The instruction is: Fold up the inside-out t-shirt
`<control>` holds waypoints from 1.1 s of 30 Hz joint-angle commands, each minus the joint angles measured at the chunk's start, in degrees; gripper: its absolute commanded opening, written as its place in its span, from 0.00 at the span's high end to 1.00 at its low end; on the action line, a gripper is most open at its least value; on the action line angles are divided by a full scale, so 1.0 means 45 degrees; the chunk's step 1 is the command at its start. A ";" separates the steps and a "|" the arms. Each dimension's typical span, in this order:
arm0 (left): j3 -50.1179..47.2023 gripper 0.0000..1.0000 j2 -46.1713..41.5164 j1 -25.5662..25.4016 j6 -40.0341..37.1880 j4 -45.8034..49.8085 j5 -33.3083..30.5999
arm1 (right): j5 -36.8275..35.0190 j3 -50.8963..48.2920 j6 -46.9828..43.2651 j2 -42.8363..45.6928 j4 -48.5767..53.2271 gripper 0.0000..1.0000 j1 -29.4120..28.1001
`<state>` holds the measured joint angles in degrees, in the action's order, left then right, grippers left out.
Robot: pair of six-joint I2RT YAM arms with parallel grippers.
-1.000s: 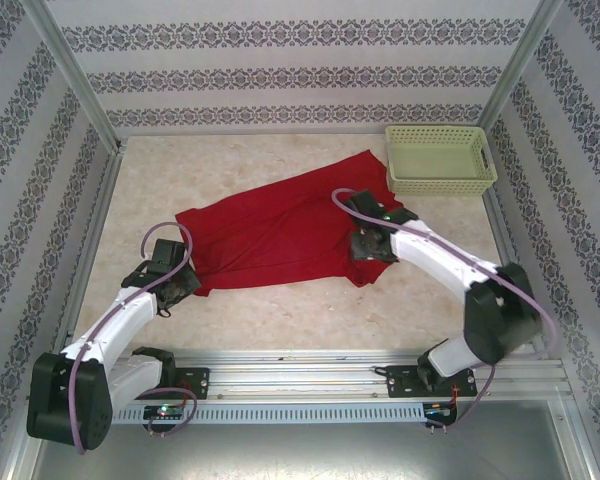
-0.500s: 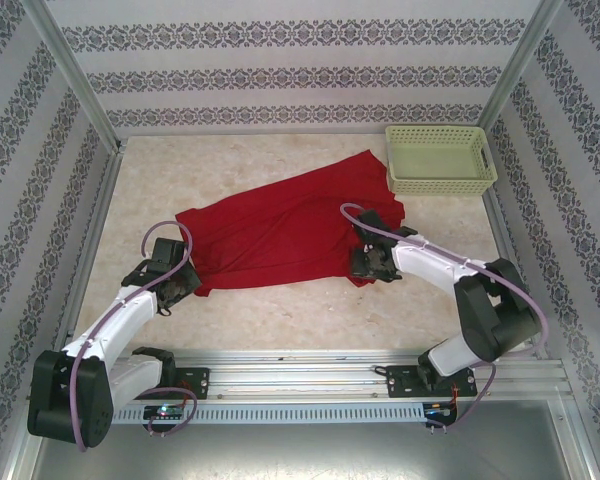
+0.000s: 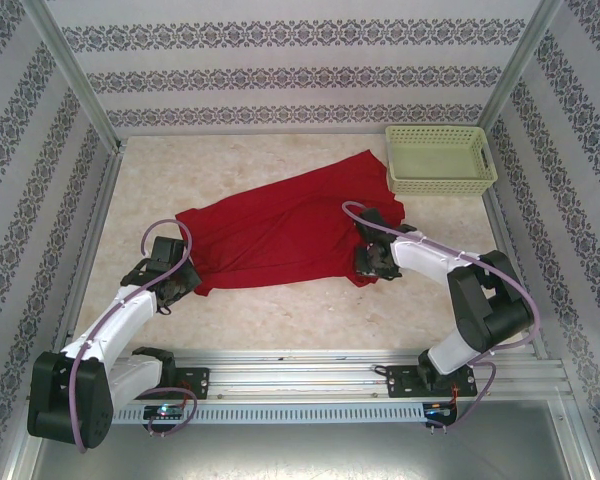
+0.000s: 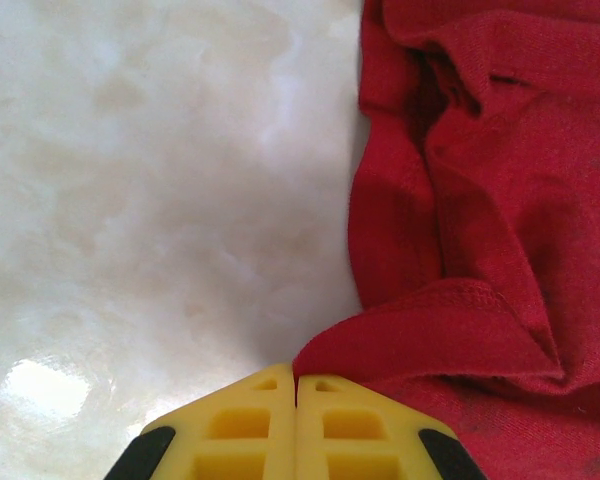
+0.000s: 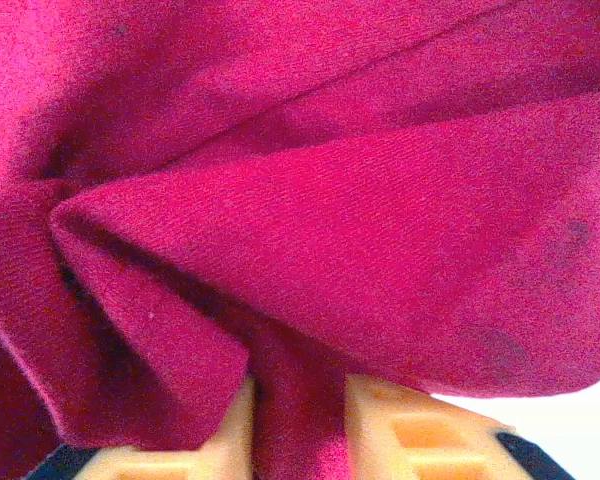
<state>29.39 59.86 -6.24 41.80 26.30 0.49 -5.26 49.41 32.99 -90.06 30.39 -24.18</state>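
We see the shirt (image 3: 280, 235) lying crumpled across the middle of the table (image 3: 280, 320). Our left gripper (image 4: 296, 382) is closed tight, pinching its near-left hem corner; our right gripper (image 5: 298, 390) is closing on a fold at its near-right edge

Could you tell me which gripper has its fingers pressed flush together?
The left gripper, at the t-shirt hem; on the right gripper, bunched cloth sits between parted fingers.
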 commanded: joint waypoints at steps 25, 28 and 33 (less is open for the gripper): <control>-0.0198 1.00 -0.1121 0.0209 0.0205 0.0108 -0.0062 | -0.1797 -0.1268 0.1497 0.5470 0.3165 1.00 0.2410; -0.0630 1.00 -0.1769 0.0198 0.0682 0.0119 0.0564 | -0.1136 -0.2253 0.1968 0.7259 0.3341 1.00 0.3929; -0.1388 1.00 -0.2621 0.0093 0.1455 0.1022 0.2075 | -0.0478 -0.2958 0.2368 0.9142 0.3626 1.00 0.5883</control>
<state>24.80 49.47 -6.15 45.28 26.85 5.61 -9.23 37.39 40.93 -51.07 44.01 -0.49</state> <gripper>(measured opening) 0.047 0.043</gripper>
